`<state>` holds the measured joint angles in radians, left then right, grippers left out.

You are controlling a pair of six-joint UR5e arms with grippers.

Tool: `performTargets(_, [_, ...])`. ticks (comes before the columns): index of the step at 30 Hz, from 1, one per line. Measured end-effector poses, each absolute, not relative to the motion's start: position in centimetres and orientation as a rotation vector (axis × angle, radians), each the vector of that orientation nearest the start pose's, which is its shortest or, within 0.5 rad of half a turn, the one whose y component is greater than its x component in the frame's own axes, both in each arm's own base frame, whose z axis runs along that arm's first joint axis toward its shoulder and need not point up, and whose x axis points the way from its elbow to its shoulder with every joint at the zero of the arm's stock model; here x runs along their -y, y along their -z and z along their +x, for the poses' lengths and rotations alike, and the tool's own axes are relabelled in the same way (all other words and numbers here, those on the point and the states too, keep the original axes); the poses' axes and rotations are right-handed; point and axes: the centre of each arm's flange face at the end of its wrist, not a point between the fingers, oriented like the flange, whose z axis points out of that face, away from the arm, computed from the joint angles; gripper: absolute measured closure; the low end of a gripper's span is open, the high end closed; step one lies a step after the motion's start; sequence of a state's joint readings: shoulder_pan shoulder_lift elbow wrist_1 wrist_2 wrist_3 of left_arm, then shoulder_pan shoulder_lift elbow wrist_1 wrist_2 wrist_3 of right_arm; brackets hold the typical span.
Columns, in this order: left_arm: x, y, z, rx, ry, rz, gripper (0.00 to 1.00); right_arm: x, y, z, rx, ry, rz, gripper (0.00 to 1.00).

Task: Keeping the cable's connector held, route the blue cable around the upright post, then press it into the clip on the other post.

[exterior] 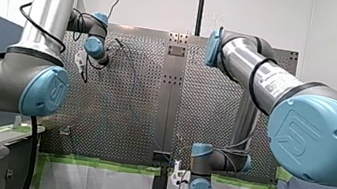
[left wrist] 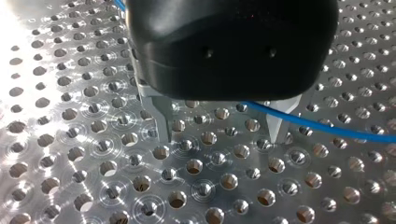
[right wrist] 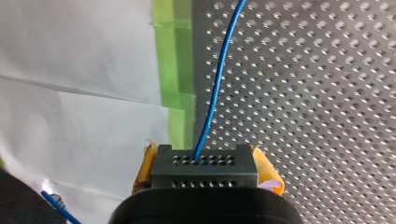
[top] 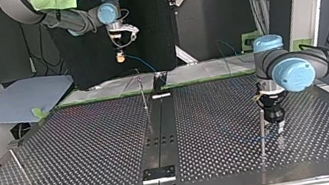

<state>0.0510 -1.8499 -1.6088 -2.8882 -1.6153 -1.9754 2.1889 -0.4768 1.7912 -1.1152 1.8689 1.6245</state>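
Right wrist view, unlike front, shows my right pincer clamping the connector.

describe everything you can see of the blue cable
The blue cable is thin, smooth and plastic-looking. One end enters the dark holed connector, which is clamped in the yellow-padded jaws of my right gripper. From there the cable runs away over the perforated table. In the left wrist view it passes one jaw of my left gripper, which stands open and does not grip it.

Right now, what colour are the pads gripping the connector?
Yellow pads, either side of the connector; right wrist view shows them best.
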Motion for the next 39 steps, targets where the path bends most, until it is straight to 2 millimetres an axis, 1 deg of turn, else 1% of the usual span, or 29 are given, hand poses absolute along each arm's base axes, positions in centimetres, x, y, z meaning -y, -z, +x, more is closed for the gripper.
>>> performTargets(9, [10.0, -34.2, 58.6, -1.602, 0.222, -0.416, 0.0, 38.2, 10.1, 39.5, 1.128, -1.356, 1.542, 1.0])
performTargets(17, [10.2, -33.9, 58.2, -1.624, 0.218, -0.442, 0.0, 37.5, 7.7, 38.1, 1.137, -1.36, 1.53, 1.0])
performTargets(21, [10.4, -33.7, 57.9, -1.639, 0.234, -0.473, 0.0, 37.8, 6.3, 37.8, 1.137, -1.364, 1.517, 1.0])
performTargets(26, [10.2, -33.5, 57.7, -1.651, 0.26, -0.524, 0.0, 38.1, 5.7, 37.6, 1.131, -1.359, 1.512, 1.0])
performTargets(39, [10.0, -33.5, 57.7, -1.626, 0.356, -0.617, 0.0, 38.3, 5.6, 37.5, 1.127, -1.357, 1.51, 1.0])
